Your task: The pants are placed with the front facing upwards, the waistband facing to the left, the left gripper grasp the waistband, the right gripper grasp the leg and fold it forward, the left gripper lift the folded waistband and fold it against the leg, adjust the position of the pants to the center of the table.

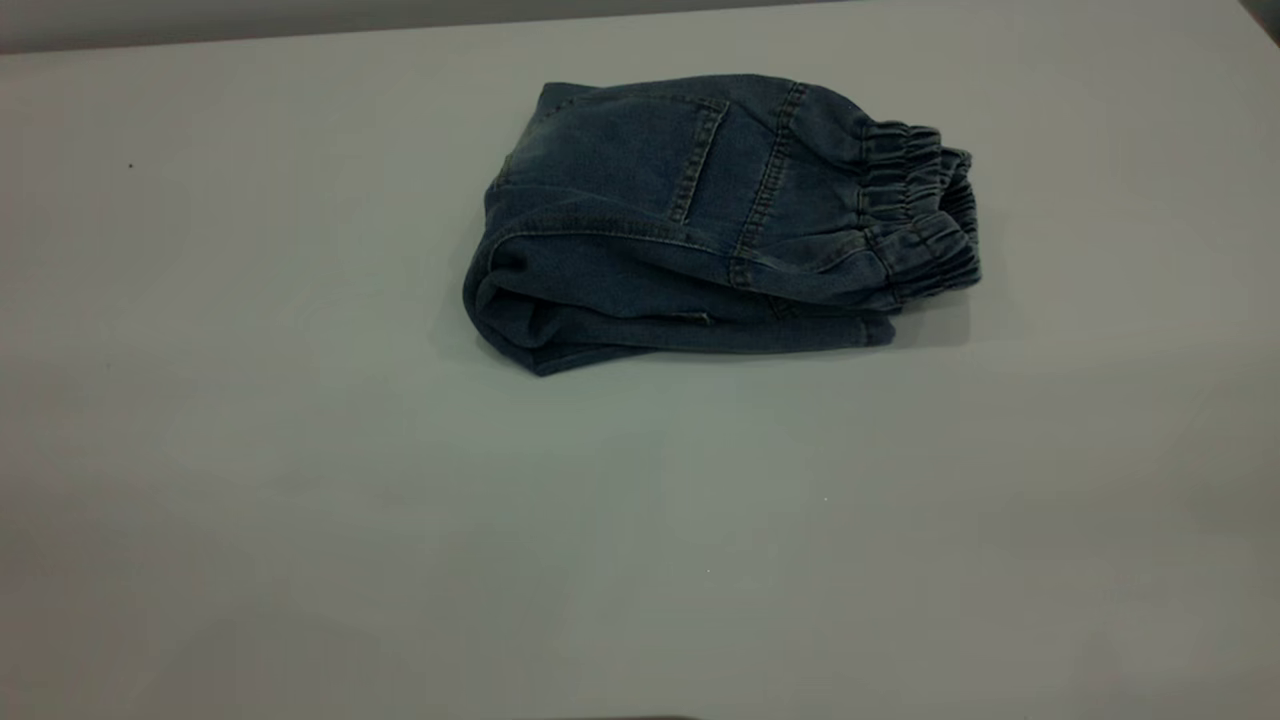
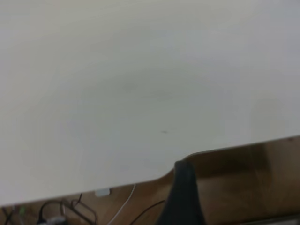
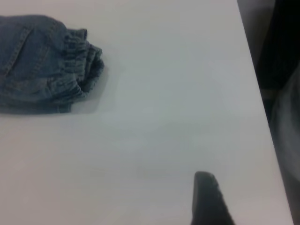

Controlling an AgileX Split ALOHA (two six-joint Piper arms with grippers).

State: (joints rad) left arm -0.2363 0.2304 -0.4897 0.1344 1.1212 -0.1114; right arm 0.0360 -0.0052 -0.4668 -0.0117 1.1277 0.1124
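Observation:
The pants [image 1: 700, 220] lie folded into a compact blue denim bundle on the white table [image 1: 300, 480], somewhat right of the middle and toward its far side. A back pocket faces up, and the gathered elastic waistband [image 1: 920, 200] points right in the exterior view. Neither arm appears in that view. In the right wrist view, a dark tip of my right gripper [image 3: 206, 197] hangs over bare table [image 3: 164, 131], well apart from the pants [image 3: 37, 65]. In the left wrist view, a dark tip of my left gripper [image 2: 183, 192] is at the table's edge [image 2: 140, 180], and the pants are out of sight.
Beyond the table edge in the left wrist view are a brown floor and loose cables [image 2: 70, 211]. The right wrist view shows the table's side edge with a dark gap [image 3: 276, 56] past it. Bare tabletop surrounds the pants.

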